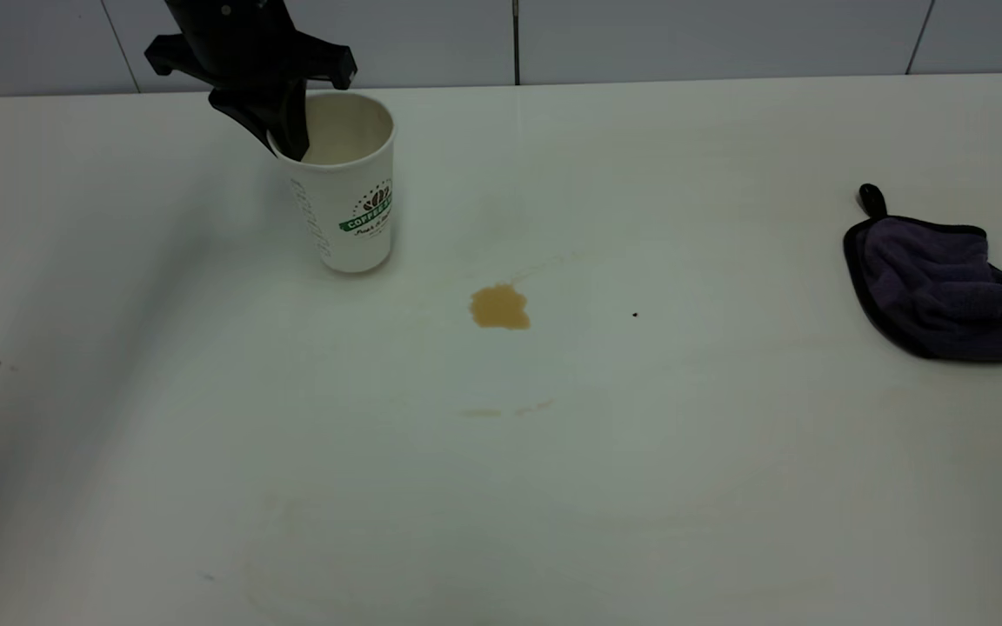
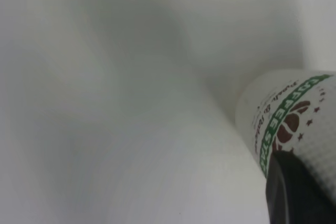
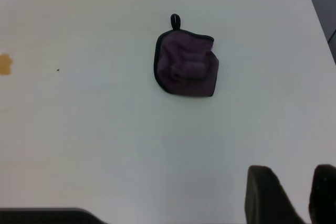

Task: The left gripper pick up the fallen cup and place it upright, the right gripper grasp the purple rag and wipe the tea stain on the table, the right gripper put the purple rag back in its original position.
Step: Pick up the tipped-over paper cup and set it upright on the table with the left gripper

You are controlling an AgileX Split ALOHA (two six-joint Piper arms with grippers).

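Observation:
The cup (image 1: 349, 200) stands upright on the table (image 1: 553, 487) at the back left, logo facing front. My left gripper (image 1: 288, 139) is shut on its rim from above, one finger inside and one outside. In the left wrist view the cup's logo (image 2: 294, 124) shows beside one black finger (image 2: 294, 198). The tea stain (image 1: 499, 307) lies mid-table, right of and in front of the cup. The purple rag (image 1: 936, 287) lies crumpled at the far right. My right gripper (image 3: 294, 174) is open and hovers well away from the rag (image 3: 186, 66); the stain (image 3: 4, 64) shows at that view's edge.
A tiny black speck (image 1: 635, 315) lies between stain and rag. Faint tan smears (image 1: 510, 409) sit in front of the stain. A tiled wall (image 1: 640, 35) runs behind the table's back edge. The table's side edge (image 3: 317, 3) is close beyond the rag.

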